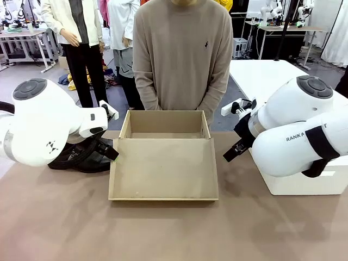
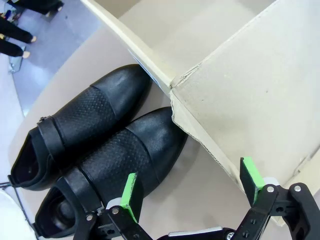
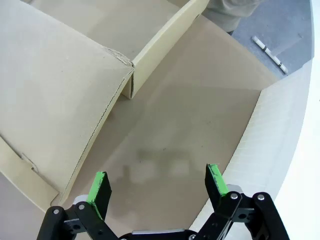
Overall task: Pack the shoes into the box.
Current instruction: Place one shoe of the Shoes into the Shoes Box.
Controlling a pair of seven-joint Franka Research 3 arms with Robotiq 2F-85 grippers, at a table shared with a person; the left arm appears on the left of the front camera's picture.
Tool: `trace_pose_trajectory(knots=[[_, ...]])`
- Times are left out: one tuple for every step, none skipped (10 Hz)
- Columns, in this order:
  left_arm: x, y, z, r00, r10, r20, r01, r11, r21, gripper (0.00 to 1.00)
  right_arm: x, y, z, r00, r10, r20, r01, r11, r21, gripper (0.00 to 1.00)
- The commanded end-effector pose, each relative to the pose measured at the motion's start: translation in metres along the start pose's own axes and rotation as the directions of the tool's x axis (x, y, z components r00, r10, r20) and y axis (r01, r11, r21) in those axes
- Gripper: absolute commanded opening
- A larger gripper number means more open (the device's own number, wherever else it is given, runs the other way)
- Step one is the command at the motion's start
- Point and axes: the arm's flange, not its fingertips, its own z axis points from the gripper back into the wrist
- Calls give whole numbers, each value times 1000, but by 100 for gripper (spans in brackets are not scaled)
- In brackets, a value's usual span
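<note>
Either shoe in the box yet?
No, both shoes lie side by side on the table, outside the box by its corner.

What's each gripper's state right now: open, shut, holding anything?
Left gripper: open, empty, near the shoes beside the box.
Right gripper: open, empty, over the table.

White glossy rounded shells on left arm (image 1: 38, 122) and right arm (image 1: 296, 130); dark grey round joint caps (image 1: 30, 88). Grey lettering (image 1: 298, 137), black strap (image 1: 321, 147) on right arm. On left gripper (image 2: 191, 189), right gripper (image 3: 156, 186): black linkage fingers (image 3: 75, 220), bright green pads (image 2: 131, 197), silver screws (image 2: 270, 189) at pivots
</note>
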Motion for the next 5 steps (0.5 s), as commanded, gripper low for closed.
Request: trace_pose_trajectory(knots=[[0, 1, 0, 1000, 1, 0, -1, 1000, 0, 100, 0, 0, 0, 1000, -1, 1, 1, 1000, 0, 100], [0, 1, 0, 1000, 1, 0, -1, 1000, 0, 100, 0, 0, 0, 1000, -1, 1, 1, 1000, 0, 100], [0, 1, 0, 1000, 1, 0, -1, 1000, 0, 100, 0, 0, 0, 1000, -1, 1, 1, 1000, 0, 100], [0, 1, 0, 1000, 1, 0, -1, 1000, 0, 100, 0, 0, 0, 1000, -1, 1, 1, 1000, 0, 100], [0, 1, 0, 1000, 1, 0, -1, 1000, 0, 100, 0, 0, 0, 1000, 0, 0, 0, 1000, 0, 100]])
